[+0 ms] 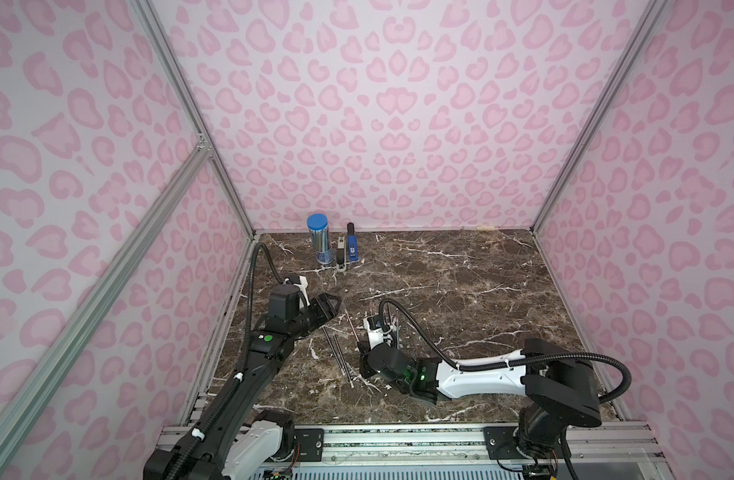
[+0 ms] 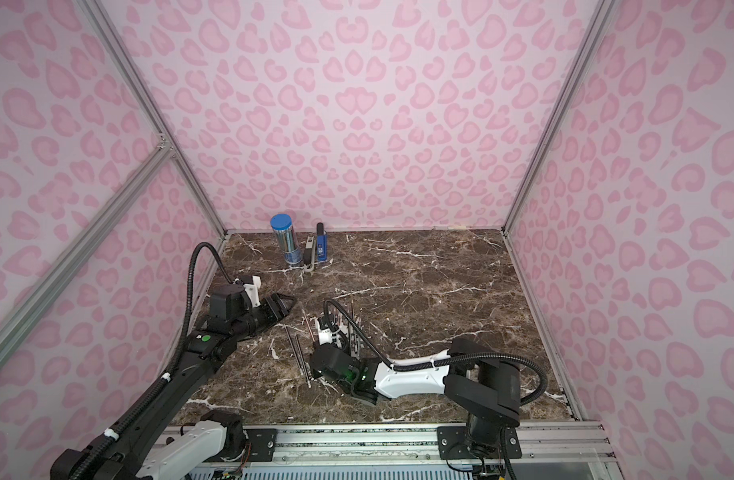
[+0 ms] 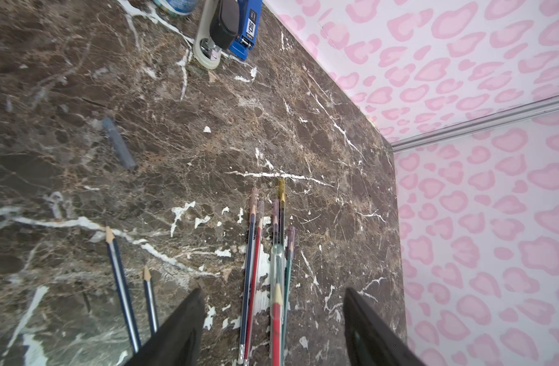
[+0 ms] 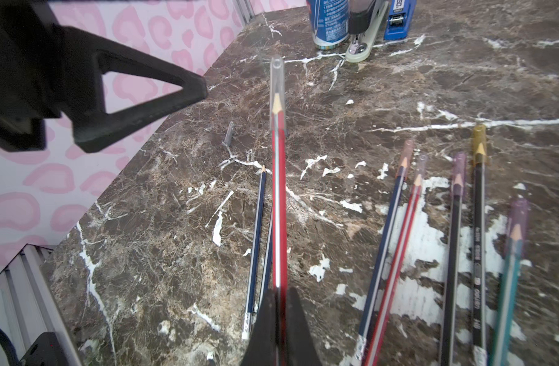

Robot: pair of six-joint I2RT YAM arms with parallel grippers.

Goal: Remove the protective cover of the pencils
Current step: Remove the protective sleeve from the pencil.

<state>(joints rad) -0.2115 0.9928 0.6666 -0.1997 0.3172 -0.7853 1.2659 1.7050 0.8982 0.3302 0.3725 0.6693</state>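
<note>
Marble tabletop (image 1: pixel 461 291): red pencil (image 4: pixel 278 190) in right claw (image 4: pixel 279 298) points rearward.

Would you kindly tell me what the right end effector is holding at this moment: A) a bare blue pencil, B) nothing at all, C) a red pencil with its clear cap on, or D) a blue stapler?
C: in the right wrist view the right end effector is shut on the red pencil, whose clear cap covers its tip.
</note>
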